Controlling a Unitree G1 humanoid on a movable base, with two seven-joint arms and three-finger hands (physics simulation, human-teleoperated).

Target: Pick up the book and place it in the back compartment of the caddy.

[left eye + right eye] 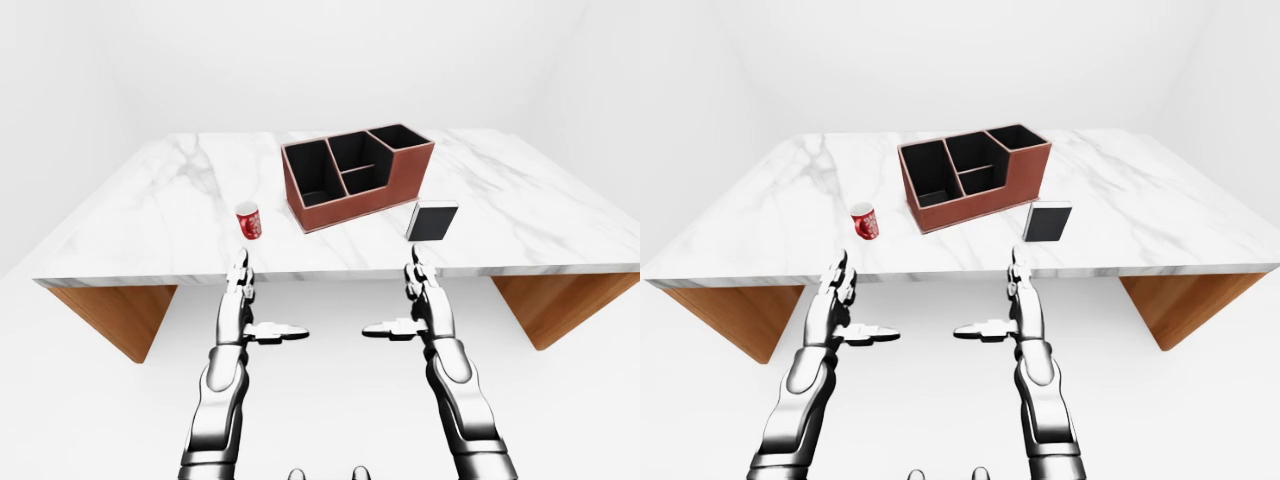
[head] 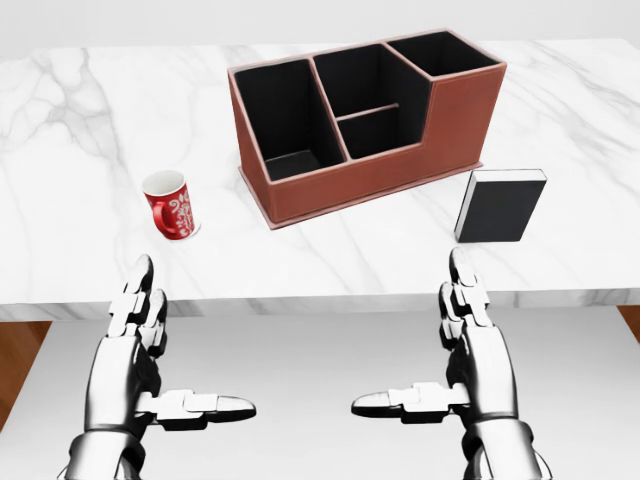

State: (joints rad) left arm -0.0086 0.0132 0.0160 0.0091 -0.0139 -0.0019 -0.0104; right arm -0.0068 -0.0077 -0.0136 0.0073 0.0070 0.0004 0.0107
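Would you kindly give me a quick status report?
Both hands open, left hand and right hand short of the table. Book upright beside caddy, untouched. Red mug clear of path.

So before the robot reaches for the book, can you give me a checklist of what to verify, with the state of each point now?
1. Book visible, nothing on top of it: ok.
2. Right hand open and empty: ok.
3. Left hand open and empty: ok.
4. Hands already above the table: not ok, both hang short of its near edge.
5. Caddy upright with open compartments: ok.
6. Mug clear of the path from book to caddy: ok, it stands on the caddy's left in the head view.
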